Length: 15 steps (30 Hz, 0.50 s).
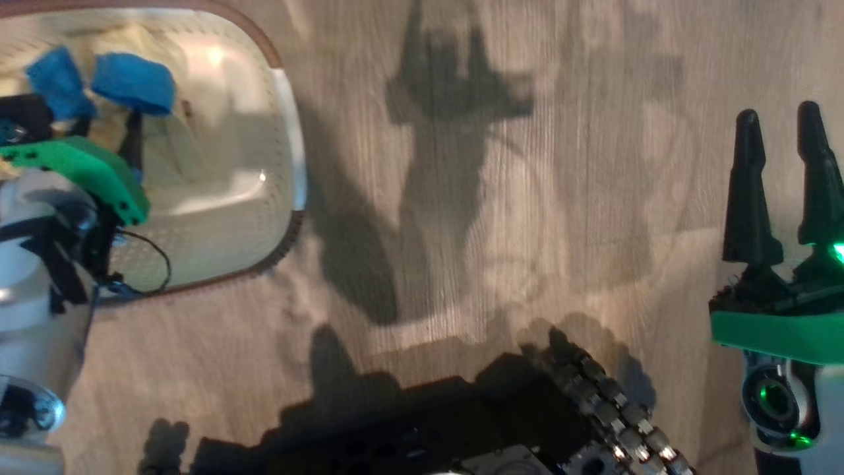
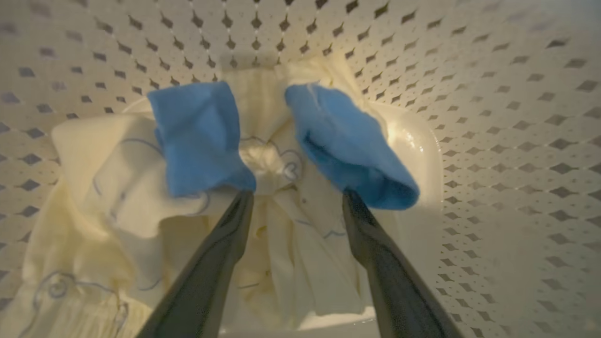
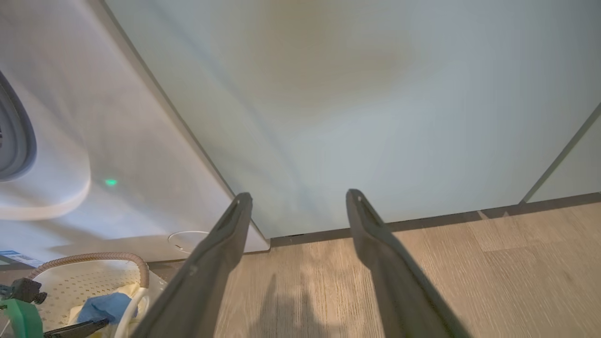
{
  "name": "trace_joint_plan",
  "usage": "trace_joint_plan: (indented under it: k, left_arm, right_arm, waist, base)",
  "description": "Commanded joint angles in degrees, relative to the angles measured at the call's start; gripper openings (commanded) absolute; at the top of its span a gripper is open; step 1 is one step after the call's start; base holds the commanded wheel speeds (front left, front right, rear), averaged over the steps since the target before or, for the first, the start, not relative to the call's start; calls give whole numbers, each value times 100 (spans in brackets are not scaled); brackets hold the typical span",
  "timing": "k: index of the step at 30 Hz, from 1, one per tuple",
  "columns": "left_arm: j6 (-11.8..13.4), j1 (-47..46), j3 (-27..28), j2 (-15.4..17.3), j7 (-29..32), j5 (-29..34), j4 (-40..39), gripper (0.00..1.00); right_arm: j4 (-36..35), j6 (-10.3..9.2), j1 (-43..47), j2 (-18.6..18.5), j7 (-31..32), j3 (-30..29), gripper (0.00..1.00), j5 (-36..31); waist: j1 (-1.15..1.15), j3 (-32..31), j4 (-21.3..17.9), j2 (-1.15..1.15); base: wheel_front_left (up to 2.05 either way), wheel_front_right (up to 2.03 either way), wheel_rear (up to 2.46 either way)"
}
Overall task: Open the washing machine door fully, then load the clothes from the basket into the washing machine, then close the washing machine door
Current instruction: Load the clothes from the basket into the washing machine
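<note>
Deep inside the basket [image 2: 493, 117], the left gripper [image 2: 296, 193] hangs with its fingers spread wide, pinching nothing. Perforated walls rise close on every side of it, leaving free room only up through the brown rim [image 1: 264, 53]. The clothes [image 2: 281, 244] lie heaped on the basket's bottom right under the gripper. A bunched fold of cream fabric sits between the two tips, and each tip meets the lower edge of a blue patch [image 2: 202, 136]; whether they press the cloth cannot be told.

Across a broad stretch of bare wooden floor [image 1: 461, 251], well apart from the basket, the right gripper [image 1: 778, 115] also stands with fingers parted and empty. The floor between them carries only shadows, with the robot's dark base [image 1: 409, 435] at the near edge.

Seen from the right wrist, that gripper faces a pale green cabinet panel [image 3: 352, 94], whose foot meets the floor along a dark strip. Just left of the panel is the white washing machine [image 3: 117, 141], a slice of its grey drum ring [image 3: 16, 136] at the frame's edge, with the basket on the floor near its lower corner.
</note>
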Motion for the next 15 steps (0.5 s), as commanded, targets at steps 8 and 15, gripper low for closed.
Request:
trace_joint_plan:
  k: [8,15]
  left_arm:
    - [-27,-191,89,513,79,-48,206,100]
    - [-23,-335,-14,473,202,-55,473,100]
  right_arm:
    - [-278,5,89,-88,-53,322,100,192]
    - [-351,5,212,-88,-53,386,100,226]
  waist:
    - [-1,550,-355,0]
    - [-1,615,-376,0]
  base:
    - [0,0,0]
    - [0,0,0]
